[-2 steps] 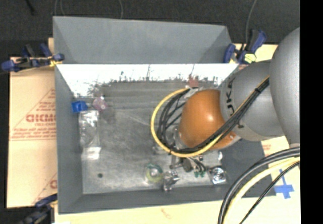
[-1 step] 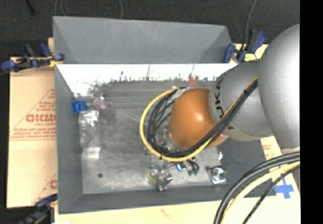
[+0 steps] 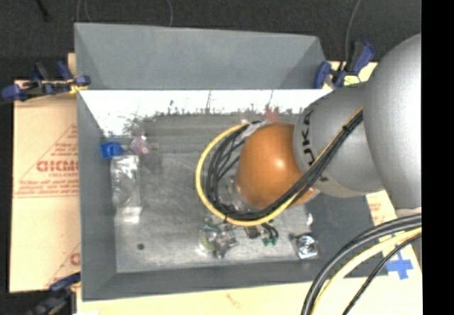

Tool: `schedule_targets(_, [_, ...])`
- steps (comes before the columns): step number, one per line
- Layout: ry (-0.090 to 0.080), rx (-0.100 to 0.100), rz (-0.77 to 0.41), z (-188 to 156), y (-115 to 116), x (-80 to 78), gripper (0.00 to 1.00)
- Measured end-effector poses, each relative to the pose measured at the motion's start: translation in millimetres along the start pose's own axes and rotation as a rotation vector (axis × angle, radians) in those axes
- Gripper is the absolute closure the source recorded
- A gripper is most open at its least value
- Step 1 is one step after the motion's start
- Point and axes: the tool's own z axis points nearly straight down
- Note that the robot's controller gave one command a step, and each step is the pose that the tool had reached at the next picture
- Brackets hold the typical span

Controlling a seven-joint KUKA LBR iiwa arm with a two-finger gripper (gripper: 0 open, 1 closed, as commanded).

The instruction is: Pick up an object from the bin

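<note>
My gripper (image 3: 228,208) is hidden under the arm's orange cover, low over the front middle of the bin. Just below it lies a small green-and-white jumble of things (image 3: 216,240). Whether the gripper touches it I cannot tell. To the right of that sit small dark pieces (image 3: 261,234) and a shiny silvery thing (image 3: 306,245) near the front right corner.
A clear plastic bottle with a blue cap (image 3: 124,179) lies along the bin's left side, with a small pinkish thing (image 3: 141,145) beside its cap. The arm and its cables cover the bin's right half. The floor between the bottle and the gripper is bare.
</note>
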Motion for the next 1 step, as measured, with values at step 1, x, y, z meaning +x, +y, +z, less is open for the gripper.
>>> schedule_targets(1, [0.009,-0.002,-0.134,-168.7,-2.0,-23.0,1.00])
